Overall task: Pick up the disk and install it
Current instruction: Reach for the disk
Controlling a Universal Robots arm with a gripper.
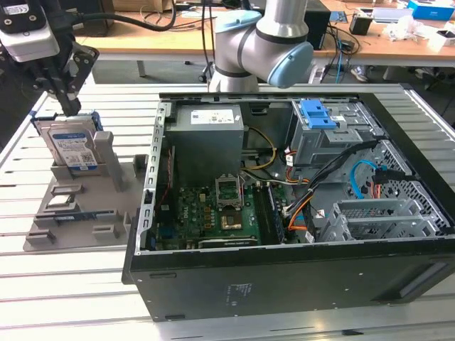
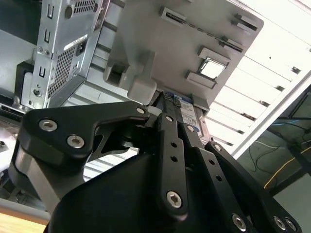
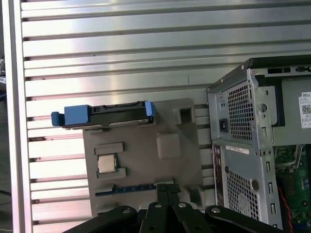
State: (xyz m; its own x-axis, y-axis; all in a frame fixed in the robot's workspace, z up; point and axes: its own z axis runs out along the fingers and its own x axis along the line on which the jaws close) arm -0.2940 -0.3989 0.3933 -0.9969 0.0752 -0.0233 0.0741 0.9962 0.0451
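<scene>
So the disk point(image 1: 71, 145) was standing upright on its edge in a slot along one edge of the grey holder point(image 1: 78, 213). The blue bracket was wrapped round it and the label faced out in the exterior view. The holder sat on the slatted table point(image 1: 71, 284) toward the edge on the exterior view's left, right beside the open computer case point(image 1: 284, 284). The gripper point(image 1: 70, 106) hung just above the disk's top edge. Its fingers were pinched together with nothing between them, as far as both wrist views let me see.
</scene>
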